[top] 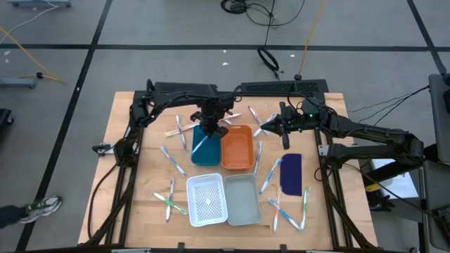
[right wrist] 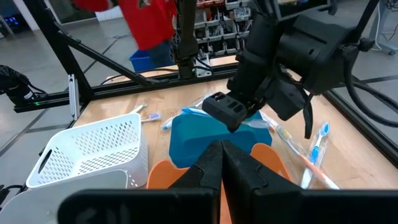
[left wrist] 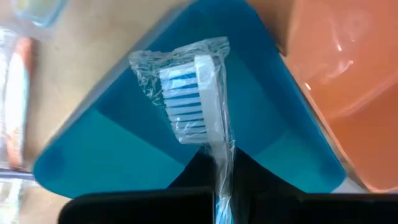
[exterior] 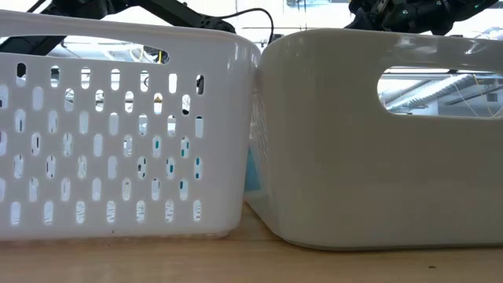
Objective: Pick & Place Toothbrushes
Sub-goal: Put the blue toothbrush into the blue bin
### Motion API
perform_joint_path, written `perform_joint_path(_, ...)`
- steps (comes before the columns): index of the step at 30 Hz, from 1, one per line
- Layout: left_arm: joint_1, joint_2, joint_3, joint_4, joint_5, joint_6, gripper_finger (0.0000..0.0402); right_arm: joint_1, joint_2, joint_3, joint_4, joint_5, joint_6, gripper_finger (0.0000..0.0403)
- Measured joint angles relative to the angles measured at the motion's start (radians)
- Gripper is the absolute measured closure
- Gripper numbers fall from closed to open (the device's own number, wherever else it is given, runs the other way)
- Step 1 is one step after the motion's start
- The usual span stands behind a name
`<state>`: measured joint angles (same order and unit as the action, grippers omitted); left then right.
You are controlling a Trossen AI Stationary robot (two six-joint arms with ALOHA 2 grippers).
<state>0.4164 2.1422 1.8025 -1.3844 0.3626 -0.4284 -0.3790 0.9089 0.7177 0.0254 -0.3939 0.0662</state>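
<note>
My left gripper [top: 211, 130] points steeply down over the blue tray [top: 209, 156], shut on a toothbrush [left wrist: 193, 87]. The brush is in clear wrap and has blue-and-white bristles. Its head hangs over the blue tray's floor [left wrist: 112, 149]; I cannot tell whether it touches. The orange tray [top: 238, 149] stands right beside the blue one. My right gripper [top: 283, 133] hovers shut and roughly level to the right of the trays, holding nothing; its closed fingers [right wrist: 211, 163] show in its own view. Several loose toothbrushes [top: 172, 163] lie flat on the table. My left gripper pinches the wrapped toothbrush by its neck [left wrist: 221, 160], just behind the head, between its two fingers. They come from above, slanting steeply down. The brush runs out past the fingertips head first and hangs over the blue tray. The handle sticks out on the near side of the gripper.
A white perforated basket [top: 206, 200] and a pale grey bin [top: 243, 200] stand at the near middle and fill the low view. A dark blue flat piece [top: 291, 173] lies at the right. More toothbrushes [top: 283, 211] lie around it. A person in red [right wrist: 149, 22] stands beyond the table.
</note>
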Motion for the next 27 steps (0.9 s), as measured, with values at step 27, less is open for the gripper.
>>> perform_joint_path(27, -0.046, 0.000, 0.007, -0.018, 0.048, 0.056, 0.0363, 0.000, 0.000, 0.000, 0.000, 0.000, 0.001, 0.0403)
